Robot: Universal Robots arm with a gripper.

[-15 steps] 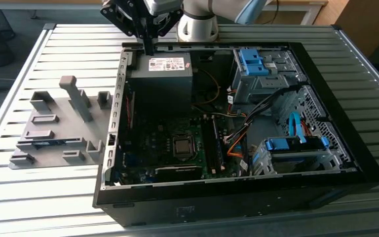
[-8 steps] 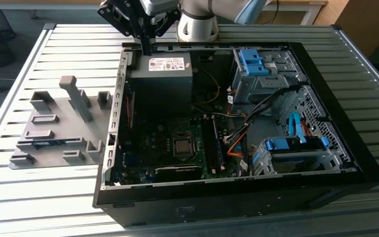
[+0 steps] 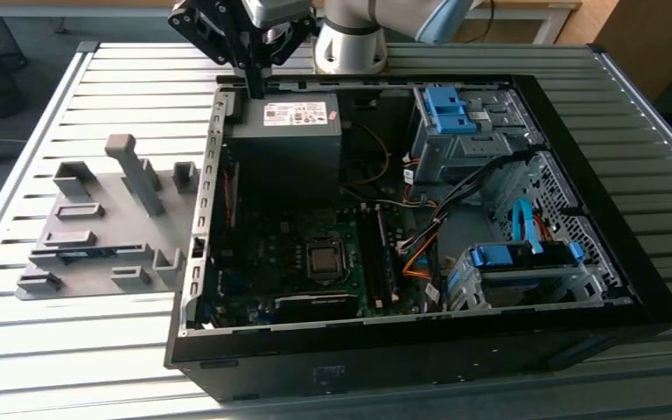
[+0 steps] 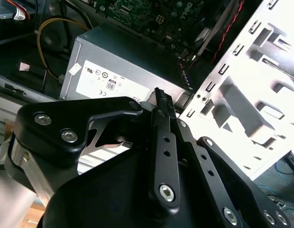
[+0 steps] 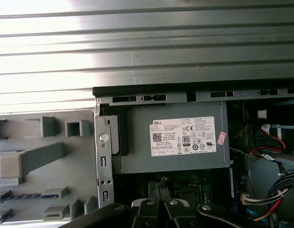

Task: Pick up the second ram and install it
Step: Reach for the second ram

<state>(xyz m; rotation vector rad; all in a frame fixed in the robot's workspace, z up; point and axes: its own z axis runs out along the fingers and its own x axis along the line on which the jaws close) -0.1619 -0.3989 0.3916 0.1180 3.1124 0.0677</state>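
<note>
Slatted metal table [image 3: 115,79] — gripper [image 3: 253,87] by power supply [image 3: 295,131] in open case [image 3: 630,254], closed tight, holding nothing.

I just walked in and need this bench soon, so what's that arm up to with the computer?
A single robot arm is working on an open computer case that lies on a slatted metal table. Its gripper hangs above the case's edge by the power supply, fingers closed with nothing seen between them. The memory stick it is meant to install appears to lie in the grey tray beside the case, untouched.
</note>
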